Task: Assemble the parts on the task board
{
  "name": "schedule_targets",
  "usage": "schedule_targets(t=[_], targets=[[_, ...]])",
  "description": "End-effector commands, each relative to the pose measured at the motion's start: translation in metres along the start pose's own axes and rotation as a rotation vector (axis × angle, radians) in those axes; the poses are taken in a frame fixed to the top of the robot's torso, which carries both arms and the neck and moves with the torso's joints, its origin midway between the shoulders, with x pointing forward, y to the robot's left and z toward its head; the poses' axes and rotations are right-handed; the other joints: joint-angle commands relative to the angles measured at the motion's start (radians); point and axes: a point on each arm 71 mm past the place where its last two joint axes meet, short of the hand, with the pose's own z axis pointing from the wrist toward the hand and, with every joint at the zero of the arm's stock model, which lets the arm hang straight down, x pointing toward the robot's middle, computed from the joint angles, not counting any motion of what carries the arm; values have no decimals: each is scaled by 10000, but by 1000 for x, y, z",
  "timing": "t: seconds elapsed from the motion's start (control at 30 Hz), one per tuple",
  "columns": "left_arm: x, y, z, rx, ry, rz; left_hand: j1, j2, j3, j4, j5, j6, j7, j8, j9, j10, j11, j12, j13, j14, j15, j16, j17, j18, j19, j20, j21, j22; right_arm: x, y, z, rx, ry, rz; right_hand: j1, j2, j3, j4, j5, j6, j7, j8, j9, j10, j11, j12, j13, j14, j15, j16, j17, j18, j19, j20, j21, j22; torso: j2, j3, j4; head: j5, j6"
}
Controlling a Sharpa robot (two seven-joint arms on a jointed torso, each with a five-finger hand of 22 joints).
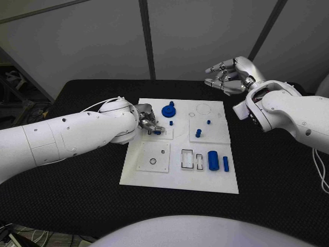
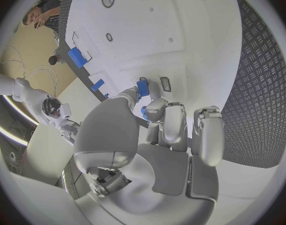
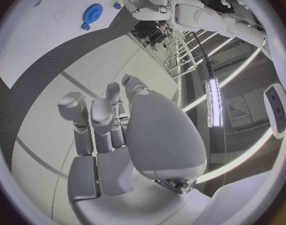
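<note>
1. Left hand (image 1: pixel 148 123) low over the task board (image 1: pixel 179 172), left side, pinching a small blue part (image 2: pixel 143 87).
2. Right hand (image 1: pixel 231 73) raised beyond the board's far edge, fingers loosely curled, holding nothing.

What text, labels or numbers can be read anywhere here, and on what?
None can be read.
Task board: only outlines of circles and rectangles, no lettering.
Blue parts, e.g. the gear: no markings to be seen.
Left hand, right hand and both white arms: no legible label or logo.
</note>
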Motion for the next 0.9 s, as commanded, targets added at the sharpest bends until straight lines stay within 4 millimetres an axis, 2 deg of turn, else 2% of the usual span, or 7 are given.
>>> schedule_targets(t=[0.03,0.23,0.37,0.5,0.67,0.9], targets=[[-1,-1,0,-29,32,131,-103,34,-52,4,-17,21,24,-26,10,3,22,-46,3,412,-41,-53,7,-339,382,-41,-21,1844,0,2,1,-75,48,-14,-74,14,11,65,27,-61,-26,-69,5,-83,-1,13,-12,59,-19,-49,-4,78,-20,-20,-40,-12,-3,1,12,1,-5],[-3,-2,-1,-9,80,203,72,107,-137,-40,-5,47,-5,-14,19,38,1,9,63,413,-50,-52,11,-345,399,-43,-4,1869,0,2,1,-78,49,-13,-74,14,11,65,27,-61,-26,-69,5,-83,-1,13,-12,59,-19,-49,-4,78,-20,-20,-40,-12,-2,6,0,20,-2],[-5,-3,-1,-9,107,254,430,423,-49,-99,-4,59,-30,-23,19,61,-22,18,78,415,-69,-53,16,-345,402,-59,-8,1877,0,2,1,-77,50,-13,-74,14,11,65,27,-61,-26,-69,5,-83,-1,13,-12,59,-19,-49,-4,78,-20,-20,-40,-12,-4,5,2,21,-5],[-6,-3,-1,-18,144,310,762,595,49,-202,-1,38,-41,-40,19,62,-31,7,78,416,-75,-57,16,-344,400,-66,-16,1881,0,2,1,-79,56,-11,-74,14,11,65,27,-61,-26,-69,5,-83,-1,13,-12,59,-19,-49,-4,78,-20,-20,-40,-12,-2,7,3,24,-7],[-8,-4,-1,-23,200,378,1044,692,125,-318,0,28,-50,-51,22,67,-38,0,80,418,-75,-58,19,-345,401,-65,-19,1887,1,2,1,-77,61,-9,-74,14,11,65,27,-61,-26,-69,5,-83,-1,13,-12,59,-19,-49,-4,78,-20,-20,-40,-12,5,11,-3,25,-11],[-9,-6,0,-19,330,492,1134,705,141,-359,-1,25,-50,-56,22,64,-39,-16,65,418,-73,-61,17,-342,394,-63,-30,1880,1,2,1,-75,73,-6,-74,14,11,65,27,-61,-26,-69,5,-83,-1,13,-12,59,-19,-49,-4,78,-20,-20,-40,-12,8,7,-4,15,-21]])
